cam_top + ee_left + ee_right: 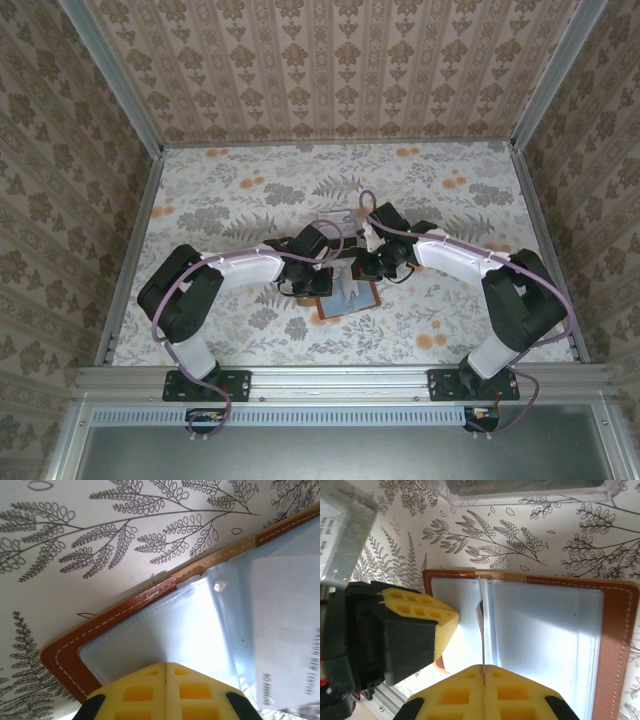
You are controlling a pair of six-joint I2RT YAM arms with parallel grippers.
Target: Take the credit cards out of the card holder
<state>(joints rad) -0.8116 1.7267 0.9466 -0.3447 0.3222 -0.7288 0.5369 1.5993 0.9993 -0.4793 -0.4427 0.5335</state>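
The card holder (616, 630) lies open on the table, reddish-brown leather around grey-blue pockets (165, 630); from above it shows between the two arms (350, 297). My right gripper (483, 667) is shut on a thin pale credit card (482, 630), seen edge-on and rising from the fold. In the left wrist view that card (285, 620) is a pale sheet with printed text at the right. My left gripper (166, 664) is shut on a thin edge of the card holder. Its tips rest on the wallet's left pocket.
A clear plastic tray (530, 492) with a dark card inside sits just beyond the wallet. Both arms crowd the table's middle (345, 262). Leaf-patterned tabletop (230, 200) stretches around them, bounded by metal rails and patterned walls.
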